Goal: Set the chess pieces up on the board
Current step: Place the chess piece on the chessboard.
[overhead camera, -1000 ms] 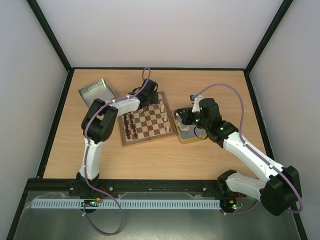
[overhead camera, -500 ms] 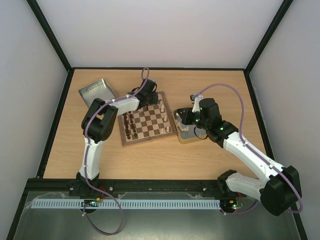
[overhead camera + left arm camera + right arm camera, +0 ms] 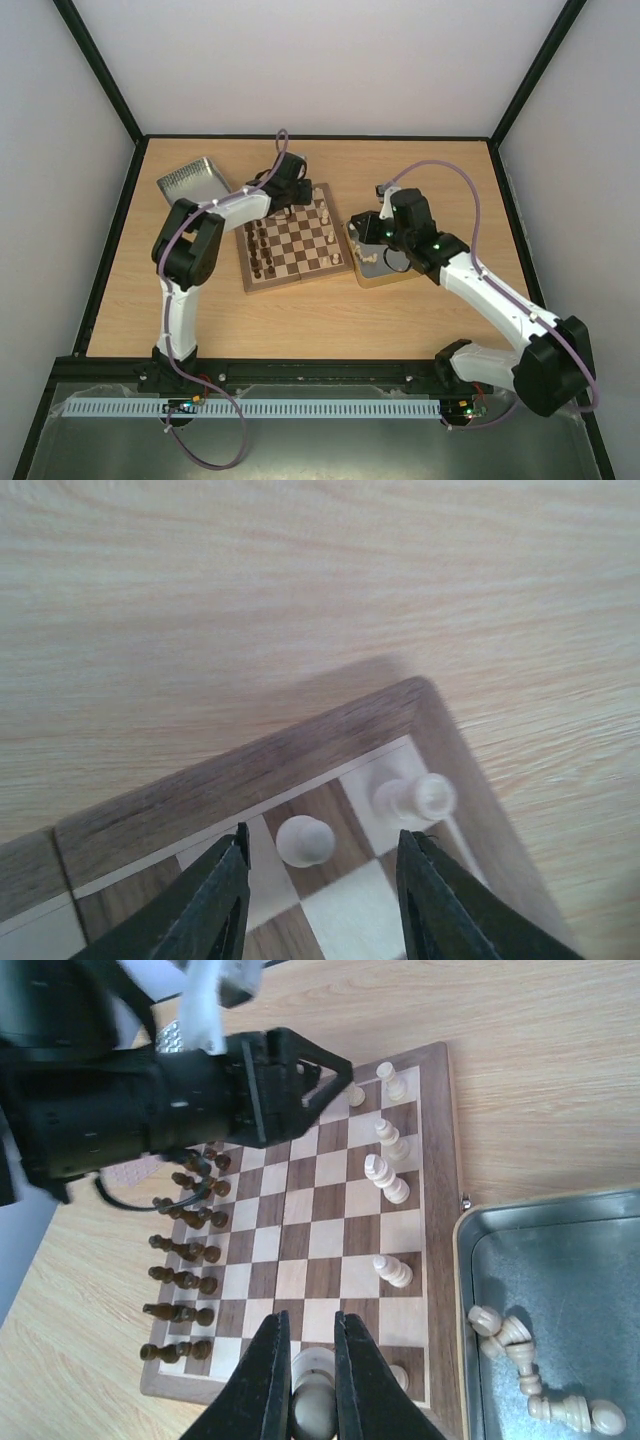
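Note:
The board [image 3: 290,283] lies mid-table, with dark pieces in two rows on its left side. In the left wrist view my left gripper [image 3: 322,848] stands open over the board's far corner [image 3: 250,770]. A cream pawn [image 3: 303,840] stands free between its fingers, and a cream rook [image 3: 415,798] fills the corner square beside it. My right gripper [image 3: 309,1322] is shut on a cream chess piece [image 3: 314,1372] above the board's near right corner. Several cream pieces [image 3: 388,1182] stand along the right side of the board [image 3: 440,1160].
A metal tin [image 3: 560,1250] right of the board holds several loose cream pieces [image 3: 520,1345]. A second tin [image 3: 194,182] sits at the back left. Dark pieces [image 3: 180,1250] line the board's left side. The left arm [image 3: 240,207] reaches across the board's far edge.
My left gripper has opened and let go of the cream pawn, which now stands on its square. Both arms have shifted slightly; the right gripper still holds its piece.

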Tool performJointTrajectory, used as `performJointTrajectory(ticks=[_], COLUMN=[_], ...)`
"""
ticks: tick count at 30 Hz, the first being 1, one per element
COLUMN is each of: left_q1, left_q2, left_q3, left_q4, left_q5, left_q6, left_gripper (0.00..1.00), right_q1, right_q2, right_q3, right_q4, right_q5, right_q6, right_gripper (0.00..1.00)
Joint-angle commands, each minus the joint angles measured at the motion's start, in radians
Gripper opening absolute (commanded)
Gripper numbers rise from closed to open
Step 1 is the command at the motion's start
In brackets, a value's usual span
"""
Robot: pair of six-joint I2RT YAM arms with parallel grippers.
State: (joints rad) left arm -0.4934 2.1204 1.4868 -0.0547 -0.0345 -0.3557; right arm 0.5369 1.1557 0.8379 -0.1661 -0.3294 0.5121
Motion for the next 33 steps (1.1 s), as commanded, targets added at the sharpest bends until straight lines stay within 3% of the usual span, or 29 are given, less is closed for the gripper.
performJointTrajectory(ticks=[1, 5, 10, 16, 21, 28, 33], left_q1=[0.012, 0.052, 0.114, 0.163, 0.185, 0.187, 0.188], left_q2=[-0.159, -0.307, -0.604, -0.876, -1.110, -1.290, -1.343], left_q3=[-0.041, -0.125, -0.285, -0.333, -0.446, -0.574, -0.639], left_q4=[-0.019, -0.040, -0.053, -0.220, -0.267, -0.261, -0.213], left_q5=[0.025, -0.052, -0.101, -0.166, -0.245, -0.373, -0.384], left_q6=[-0.017, -0.101, -0.199, -0.141, -0.063, 0.026, 0.035], left_gripper=[0.44, 0.44, 0.49, 0.53, 0.57, 0.61, 0.63], right_q1=[0.010, 0.034, 0.090, 0.146, 0.161, 0.162, 0.162], right_q2=[0.076, 0.196, 0.395, 0.617, 0.777, 0.977, 1.104], right_q3=[0.099, 0.208, 0.388, 0.630, 0.815, 1.052, 1.207], right_q4=[-0.078, -0.167, -0.286, -0.386, -0.443, -0.538, -0.616], right_q5=[0.036, 0.090, 0.188, 0.261, 0.318, 0.366, 0.383], right_q6=[0.027, 0.027, 0.012, -0.009, -0.024, -0.022, -0.012], right_gripper=[0.02, 0.02, 0.02, 0.02, 0.02, 0.02, 0.02])
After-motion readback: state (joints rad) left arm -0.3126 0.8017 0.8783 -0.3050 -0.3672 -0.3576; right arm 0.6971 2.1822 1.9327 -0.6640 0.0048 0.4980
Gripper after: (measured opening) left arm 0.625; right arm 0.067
